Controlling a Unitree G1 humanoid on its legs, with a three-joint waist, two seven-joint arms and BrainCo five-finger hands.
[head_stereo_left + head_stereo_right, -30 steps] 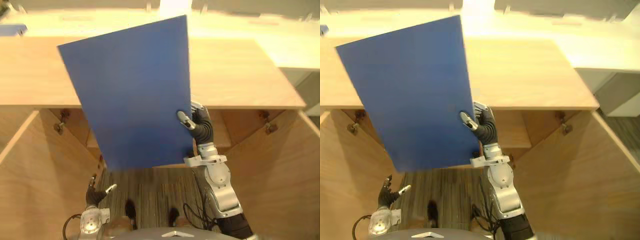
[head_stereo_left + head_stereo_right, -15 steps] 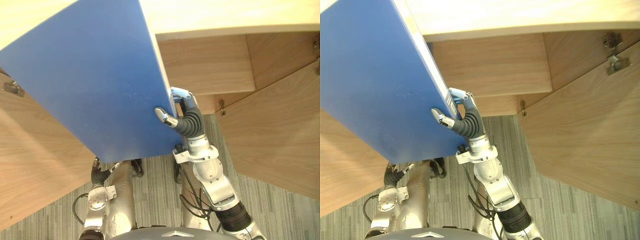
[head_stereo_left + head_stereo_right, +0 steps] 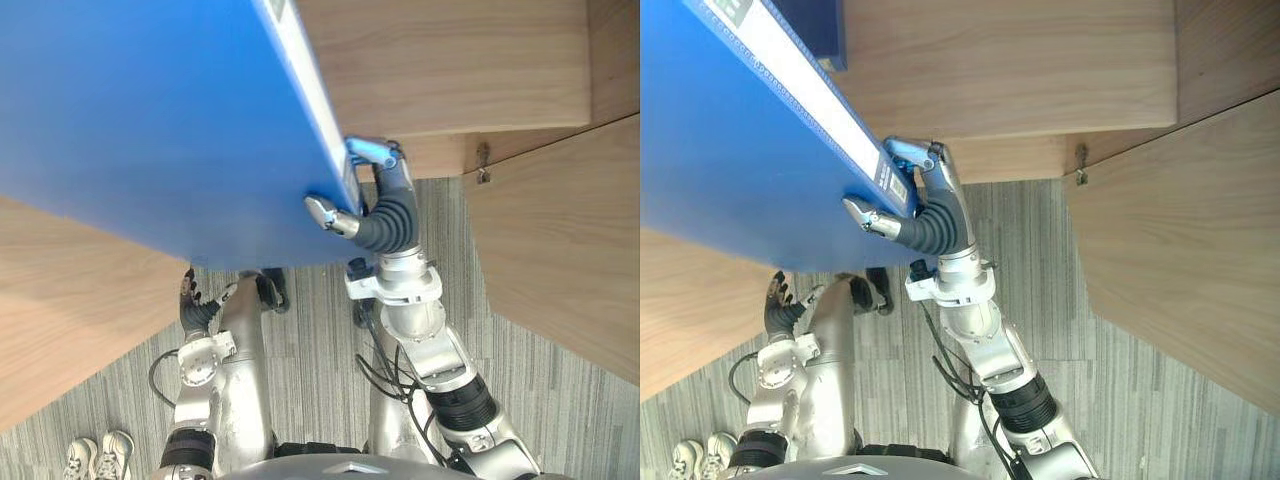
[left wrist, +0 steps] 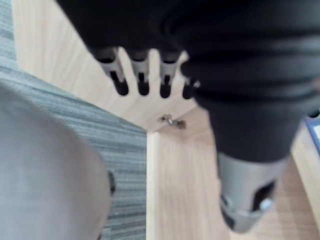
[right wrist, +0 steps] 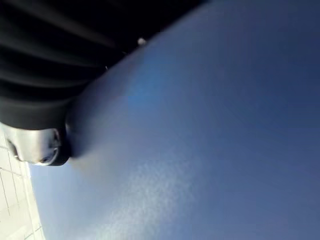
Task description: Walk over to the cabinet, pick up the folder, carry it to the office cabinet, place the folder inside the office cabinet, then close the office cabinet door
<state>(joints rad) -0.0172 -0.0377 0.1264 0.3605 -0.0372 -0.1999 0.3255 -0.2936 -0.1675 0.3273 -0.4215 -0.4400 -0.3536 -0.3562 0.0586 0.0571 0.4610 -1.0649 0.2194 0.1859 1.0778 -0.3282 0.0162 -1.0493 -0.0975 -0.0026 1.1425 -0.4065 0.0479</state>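
R hand is clamped on the blue folder at its lower corner: thumb pressed on the broad blue face, fingers wrapped round the spine edge. The folder is held up in the air, tilted, its white spine label facing right. It sits just in front of the cabinet's open front, above the floor, touching nothing but the hand as far as can be seen. In the R wrist view the folder's face lies right against the thumb tip.

L hand hangs low at the robot's side, well apart from the folder, fingers roughly straight in a row, nothing in them.

Both cabinet doors stand open: R door and L door, w/ a small metal hinge by the R one. Grey striped carpet below. A person's white shoes show at the near L corner.
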